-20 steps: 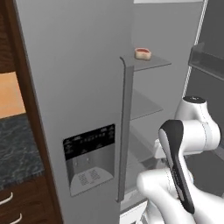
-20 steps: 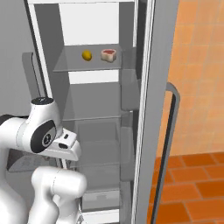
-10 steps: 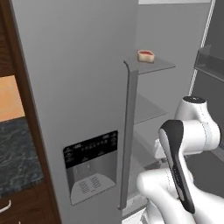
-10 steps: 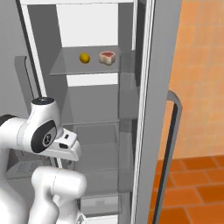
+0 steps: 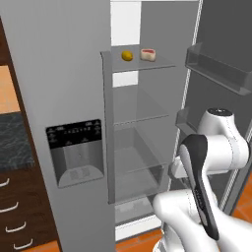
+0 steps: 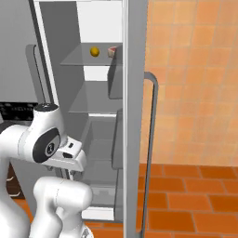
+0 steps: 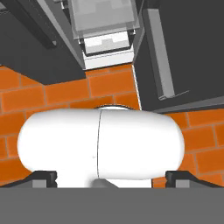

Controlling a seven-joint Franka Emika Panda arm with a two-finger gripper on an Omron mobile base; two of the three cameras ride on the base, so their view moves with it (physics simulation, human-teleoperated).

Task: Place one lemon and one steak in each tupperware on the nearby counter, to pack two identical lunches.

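Observation:
A yellow lemon (image 5: 127, 55) (image 6: 94, 51) and a pink steak (image 5: 148, 54) (image 6: 112, 51) lie side by side on the top glass shelf of the open fridge. In the right base view the door's edge partly hides the steak. My gripper (image 7: 111, 178) points down at the orange tiled floor in front of the fridge, far below that shelf. Its fingertips (image 7: 43, 177) stand wide apart, open, with nothing between them. A strip of the speckled counter (image 5: 12, 140) shows at the far left. The tupperware are out of view.
The fridge's left door (image 5: 69, 123), shut, carries a dispenser panel. Its right door (image 5: 221, 74) stands open with bins and a long handle (image 6: 151, 139). Lower glass shelves (image 5: 140, 118) are bare. Brown drawers (image 5: 10, 206) sit under the counter.
Both base views have slid sideways along the fridge, so the camera moved. The lemon now shows in the left base view. The arm keeps its folded pose and the jaws stay open.

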